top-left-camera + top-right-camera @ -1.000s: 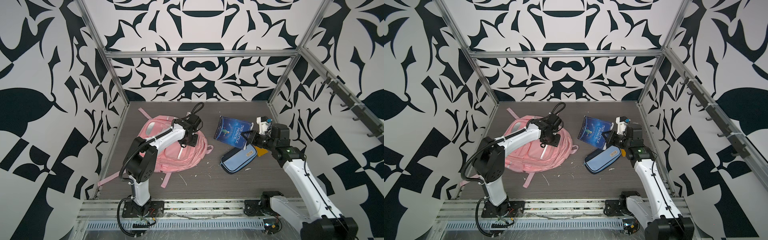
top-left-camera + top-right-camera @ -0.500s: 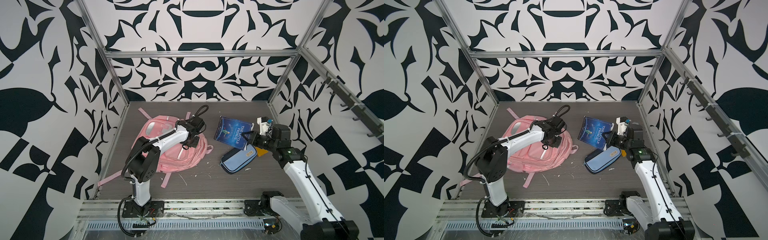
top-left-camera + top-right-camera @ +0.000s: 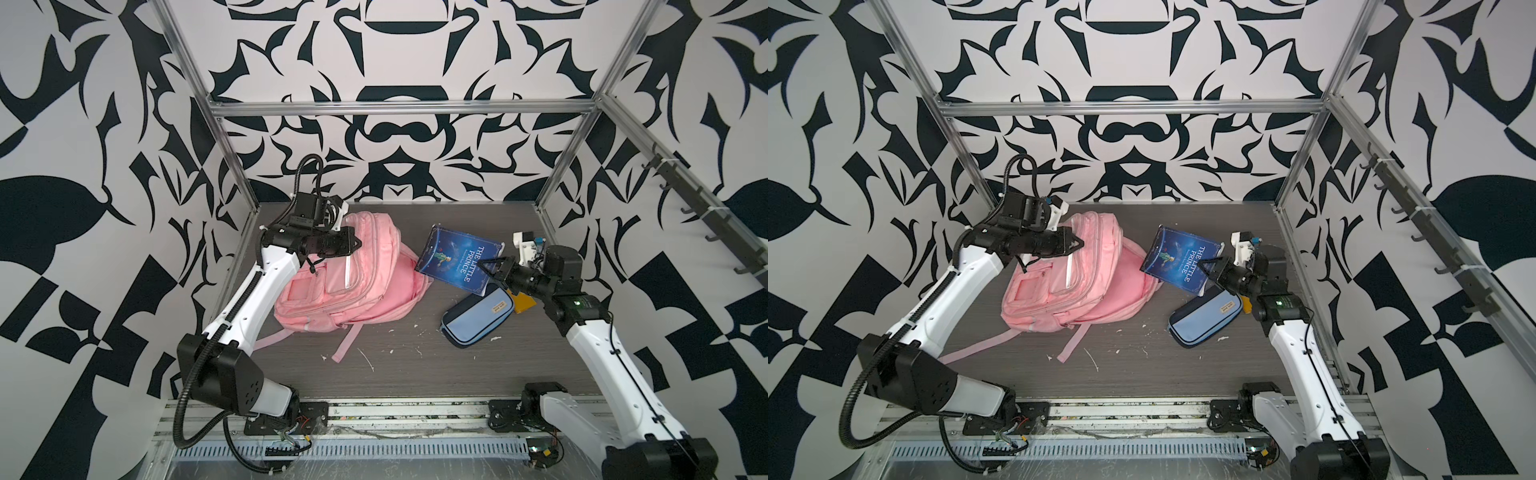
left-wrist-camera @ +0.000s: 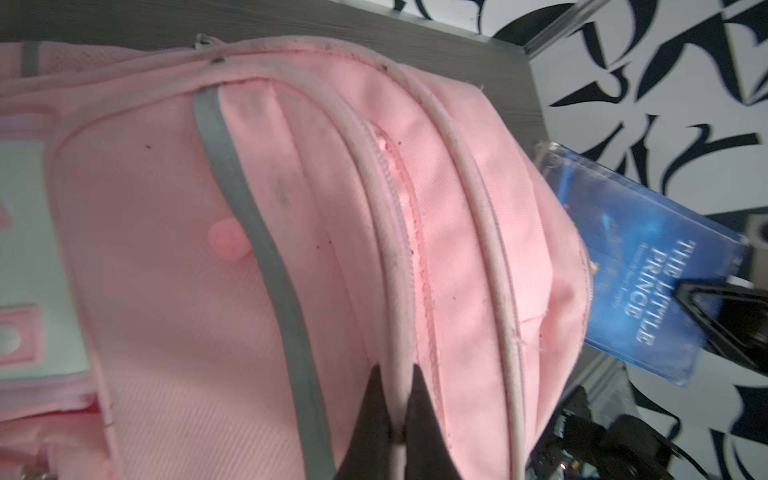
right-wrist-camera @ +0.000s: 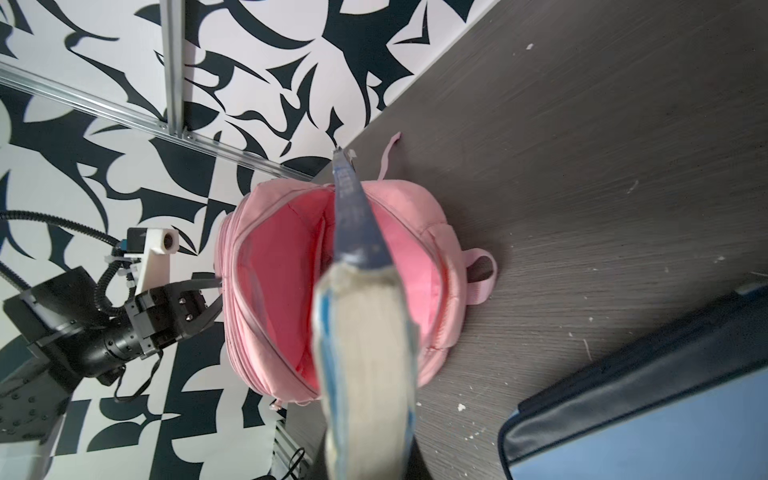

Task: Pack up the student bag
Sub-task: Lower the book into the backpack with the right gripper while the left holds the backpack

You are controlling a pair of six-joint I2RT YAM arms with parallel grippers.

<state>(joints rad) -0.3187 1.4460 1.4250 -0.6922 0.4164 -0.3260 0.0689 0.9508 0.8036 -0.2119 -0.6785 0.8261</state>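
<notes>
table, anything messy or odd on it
Yes: small white flecks lie scattered over the dark table in front of the student bag and pencil case, like crumbs or debris.

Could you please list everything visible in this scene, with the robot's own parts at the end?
backpack: one, pink, left half of the table, main compartment open
book: one, dark blue, held tilted just right of the backpack
pencil case: one, light blue with navy edge, lying on the table in front of the book
yellow item: one, on the table, partly hidden under the right arm; what it is cannot be told
scraps: several, white, scattered in front of the backpack
table: one, dark grey
hook rail: one, dark, on the right wall
arms: two, white and black, front left and front right
left end effector: shut on the backpack's rim
right end effector: shut on the book
</notes>
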